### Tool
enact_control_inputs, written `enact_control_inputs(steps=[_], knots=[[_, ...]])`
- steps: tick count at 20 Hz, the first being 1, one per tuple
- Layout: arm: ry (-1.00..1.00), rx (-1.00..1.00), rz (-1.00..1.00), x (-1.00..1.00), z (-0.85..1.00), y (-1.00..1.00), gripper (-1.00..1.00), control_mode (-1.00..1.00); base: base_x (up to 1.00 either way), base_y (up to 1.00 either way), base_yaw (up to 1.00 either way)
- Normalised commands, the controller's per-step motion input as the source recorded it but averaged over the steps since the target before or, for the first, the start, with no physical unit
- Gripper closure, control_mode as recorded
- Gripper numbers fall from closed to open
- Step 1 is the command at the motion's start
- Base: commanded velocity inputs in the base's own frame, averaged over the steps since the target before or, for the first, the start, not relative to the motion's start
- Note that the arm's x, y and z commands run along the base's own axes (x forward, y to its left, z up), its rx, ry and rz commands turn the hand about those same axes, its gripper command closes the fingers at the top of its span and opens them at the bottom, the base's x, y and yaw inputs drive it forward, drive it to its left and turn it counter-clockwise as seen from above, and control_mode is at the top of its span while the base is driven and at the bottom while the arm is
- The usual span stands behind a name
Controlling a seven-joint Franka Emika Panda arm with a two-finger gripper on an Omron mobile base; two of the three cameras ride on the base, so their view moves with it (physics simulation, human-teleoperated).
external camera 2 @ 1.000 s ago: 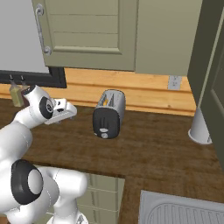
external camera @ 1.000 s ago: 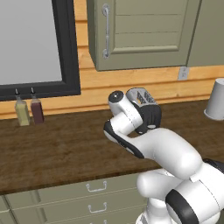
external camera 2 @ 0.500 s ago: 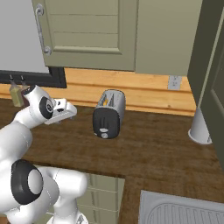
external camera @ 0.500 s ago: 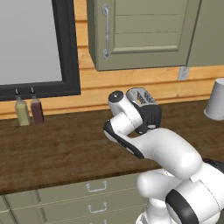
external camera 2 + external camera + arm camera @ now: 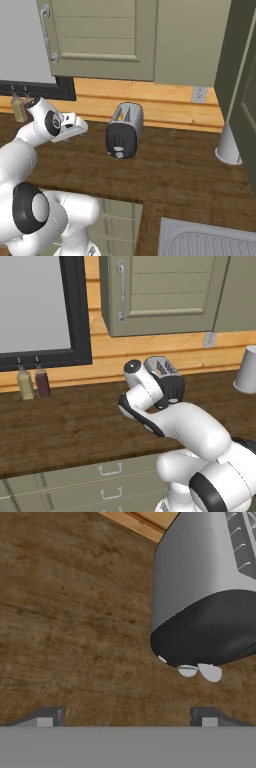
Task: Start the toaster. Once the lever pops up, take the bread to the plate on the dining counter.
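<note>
The big dark brown wood counter top (image 5: 180, 180) runs under the green-grey wall cabinets (image 5: 100, 35) w/ a pale wood strip along its back edge. On it, near the back edge, stands the small rounded toaster w/ black ends and silver-grey sides and top (image 5: 123, 131). It is upright. Something pale tan peeks from a slot on top, prob. the bread, but it is too small to be sure.

The white robot arm (image 5: 170, 416) bends low over the counter, left of the toaster in the right base view. Its two-finger gripper (image 5: 125, 716) is spread wide and holds nothing. In the hand view the toaster's black end w/ small pale knobs (image 5: 200, 672) sits just ahead of the finger tips (image 5: 47, 716) and off to the right, near but not touching.

Smaller things: a pale grey cup-shaped thing (image 5: 246, 370) at the right end of the counter, two little bottles, one yellowish (image 5: 25, 383) and one dark red (image 5: 42, 382), by the back edge at the left under the black-framed window (image 5: 45, 311), and a white wall socket (image 5: 199, 93).

Task looks barely begun. Lever not pushed yet, I think. Left to do: push lever, wait for pop, grab bread, carry to plate.
</note>
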Motion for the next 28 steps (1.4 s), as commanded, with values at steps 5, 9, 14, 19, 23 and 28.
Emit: enact_control_inputs(steps=[5, 9, 14, 19, 23, 28], knots=[[0.0, 0.0, 0.0, 0.0, 0.0, 0.0, -1.0, -1.0, 0.0, 0.0, 0.0], [0.0, 0.0, 0.0, 0.0, 0.0, 0.0, -1.0, -1.0, 0.0, 0.0, 0.0], [0.0, 0.0, 0.0, 0.0, 0.0, 0.0, -1.0, -1.0, 0.0, 0.0, 0.0], [0.0, 0.0, 0.0, 0.0, 0.0, 0.0, -1.0, -1.0, 0.0, 0.0, 0.0], [0.0, 0.0, 0.0, 0.0, 0.0, 0.0, -1.0, -1.0, 0.0, 0.0, 0.0], [0.0, 0.0, 0.0, 0.0, 0.0, 0.0, -1.0, -1.0, 0.0, 0.0, 0.0]])
